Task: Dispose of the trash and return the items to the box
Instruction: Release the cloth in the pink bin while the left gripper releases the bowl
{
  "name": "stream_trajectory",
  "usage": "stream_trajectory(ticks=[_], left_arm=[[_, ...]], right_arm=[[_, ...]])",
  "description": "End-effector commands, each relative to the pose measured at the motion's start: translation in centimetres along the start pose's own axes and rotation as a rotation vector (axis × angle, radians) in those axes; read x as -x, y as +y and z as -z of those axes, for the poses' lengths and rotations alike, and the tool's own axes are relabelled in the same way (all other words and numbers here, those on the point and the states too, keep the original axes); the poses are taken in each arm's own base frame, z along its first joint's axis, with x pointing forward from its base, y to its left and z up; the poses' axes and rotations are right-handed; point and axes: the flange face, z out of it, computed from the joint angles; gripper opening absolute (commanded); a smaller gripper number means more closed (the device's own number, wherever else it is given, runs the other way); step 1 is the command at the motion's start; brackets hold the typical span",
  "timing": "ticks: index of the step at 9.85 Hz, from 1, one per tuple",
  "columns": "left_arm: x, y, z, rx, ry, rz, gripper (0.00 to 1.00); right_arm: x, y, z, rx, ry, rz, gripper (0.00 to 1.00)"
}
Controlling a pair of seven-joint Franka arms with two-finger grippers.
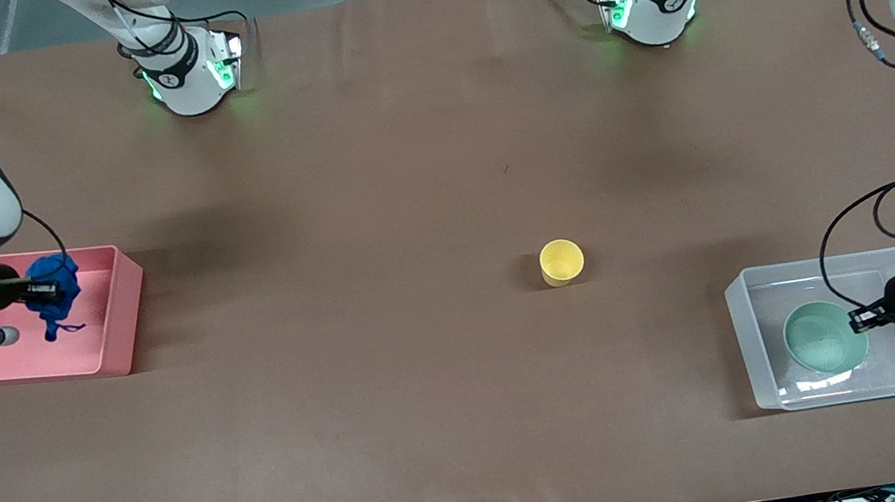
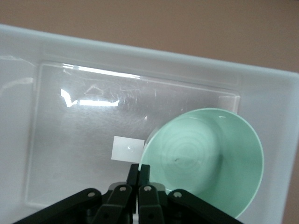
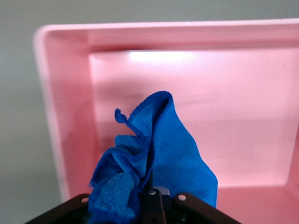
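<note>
The trash, a bright blue cloth wad (image 1: 54,284), hangs from my right gripper (image 1: 43,292), which is shut on it over the pink bin (image 1: 113,333). In the right wrist view the cloth (image 3: 159,144) drapes from the gripper (image 3: 152,186) above the bin's floor (image 3: 210,93). My left gripper (image 1: 860,318) is shut, empty, by the rim of the mint-green bowl (image 1: 823,338) inside the clear box (image 1: 752,348). The left wrist view shows the bowl (image 2: 205,158), the gripper (image 2: 139,171) and the box's white label (image 2: 127,149). The yellow cup (image 1: 561,261) stands upright mid-table.
Both arm bases (image 1: 190,72) (image 1: 653,3) stand along the table's edge farthest from the front camera. The pink bin is at the right arm's end, the clear box at the left arm's end. Brown tabletop lies between them around the cup.
</note>
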Motion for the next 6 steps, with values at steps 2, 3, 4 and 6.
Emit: stream_trajectory(ticks=[2, 3, 4, 6], left_arm=[[0.0, -0.4, -3.8, -0.038, -0.006, -0.025, 0.32], [-0.1, -0.4, -3.7, -0.04, -0.005, -0.023, 0.74], [-0.2, -0.3, -3.0, -0.042, 0.004, -0.026, 1.0], [-0.5, 0.7, 0.6, -0.051, 0.024, -0.026, 1.0]], right_arm=[[-1.2, 1.5, -2.2, 0.011, 0.026, 0.024, 0.78], [-1.7, 1.7, -1.3, 0.014, 0.036, 0.023, 1.0], [-2.1, 1.4, 0.3, 0.016, 0.031, 0.025, 1.0], [-3.5, 0.4, 7.3, 0.017, -0.002, 0.036, 1.0]])
